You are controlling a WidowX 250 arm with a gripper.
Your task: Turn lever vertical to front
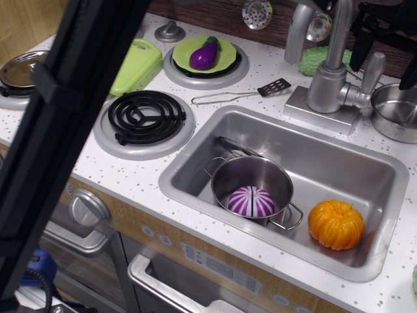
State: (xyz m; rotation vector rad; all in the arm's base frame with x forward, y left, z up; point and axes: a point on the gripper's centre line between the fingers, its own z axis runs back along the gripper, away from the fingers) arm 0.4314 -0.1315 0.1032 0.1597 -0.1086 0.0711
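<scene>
The lever (373, 70) is a short matte-silver bar on the right side of the faucet body (328, 85). It stands upright, tilted slightly to the right. My black gripper (386, 62) hangs at the top right, above and behind the lever. One finger (361, 47) is just left of the lever's top, and the other (410, 73) is to its right at the frame edge. The fingers stand apart with the lever's top between them. I cannot tell whether either finger touches it.
The sink (195, 166) holds a steel pot (251, 171) with a purple-white ball (251, 201), and an orange pumpkin (336, 223). A small metal pan (394, 112) sits right of the faucet and a spatula (273, 87) left of it. A black bar (65, 117) blocks the left foreground.
</scene>
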